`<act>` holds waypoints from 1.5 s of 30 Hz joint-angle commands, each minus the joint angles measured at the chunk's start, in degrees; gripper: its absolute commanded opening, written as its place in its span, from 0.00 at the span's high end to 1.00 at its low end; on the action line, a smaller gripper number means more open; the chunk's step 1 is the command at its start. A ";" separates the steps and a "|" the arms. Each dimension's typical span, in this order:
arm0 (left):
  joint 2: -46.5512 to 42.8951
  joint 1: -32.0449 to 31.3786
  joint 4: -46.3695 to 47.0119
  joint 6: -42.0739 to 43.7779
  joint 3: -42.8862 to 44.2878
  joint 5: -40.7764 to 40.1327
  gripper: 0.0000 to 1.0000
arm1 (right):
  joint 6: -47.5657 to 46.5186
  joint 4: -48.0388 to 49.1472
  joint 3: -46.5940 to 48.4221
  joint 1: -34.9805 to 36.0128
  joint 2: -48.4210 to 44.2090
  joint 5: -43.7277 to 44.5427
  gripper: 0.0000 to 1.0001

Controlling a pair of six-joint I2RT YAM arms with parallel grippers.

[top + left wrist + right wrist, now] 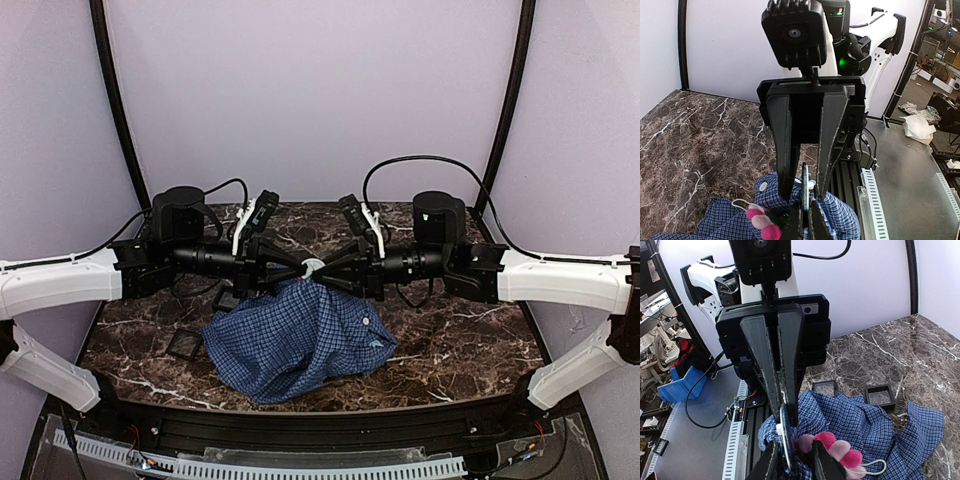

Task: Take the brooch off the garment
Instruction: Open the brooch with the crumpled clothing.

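Brooch [836,448] sits pinned on the raised part of the garment [300,340], its pink rounded petals showing in both wrist views just beside the point where the two hands meet. A thin white loop of cord lies next to it on the cloth.

The garment, a blue checked shirt, is drawn up into a peak at the middle of the bench [450,340]. The rest of it is spread out below on the dark marble, towards the near edge. A white button [763,186] shows on the cloth near the brooch.

The left hand [804,221] has its fingers pressed together and pinches the lifted fold of the shirt. The right hand [792,460] faces it tip to tip. Its fingers stand narrowly apart, one on each side of a thin dark piece seen edge-on at the left hand's tips. Whether they touch that piece I cannot tell.

Two small black square trays [880,395] rest on the bench beyond the shirt, on the left arm's side, close to each other.
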 commanded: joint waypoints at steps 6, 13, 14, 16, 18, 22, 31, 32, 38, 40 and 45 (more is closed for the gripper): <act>-1.44 0.05 1.90 -0.11 -0.48 1.64 0.99 | 1.63 3.08 -1.05 -1.30 -0.47 -0.55 0.80; -1.29 0.05 1.90 0.07 -0.43 1.97 0.99 | 2.33 2.70 -0.09 -1.67 0.73 -0.20 0.82; -1.29 0.04 1.86 0.11 -0.43 2.02 0.99 | 2.44 2.74 0.00 -1.67 0.83 -0.15 0.82; -1.28 0.06 1.82 0.09 -0.38 2.04 0.99 | 2.53 2.68 0.21 -1.67 1.16 -0.09 0.83; -1.28 0.04 1.82 0.21 -0.37 2.00 0.99 | 2.62 2.68 0.43 -1.75 1.42 0.05 0.84; -1.18 0.04 1.82 0.15 -0.34 2.15 0.99 | 2.92 2.69 0.70 -1.76 1.73 0.84 0.87; -0.87 0.04 1.89 0.26 -0.26 3.59 0.99 | 5.19 -0.02 3.17 -2.18 4.79 6.71 1.00; -0.82 0.04 1.90 0.25 -0.32 3.67 0.99 | 5.66 -0.46 3.55 -2.26 5.48 7.34 1.00; -0.22 0.01 1.48 0.61 0.03 4.79 0.99 | 9.89 0.95 5.24 -3.96 9.13 8.73 1.00; -0.04 -0.18 0.94 1.00 0.34 5.00 0.99 | 11.31 2.30 5.38 -4.82 10.08 8.32 1.00; 0.57 -1.34 -1.37 2.23 1.43 5.14 0.99 | 13.02 3.03 7.35 -6.84 12.86 6.65 0.99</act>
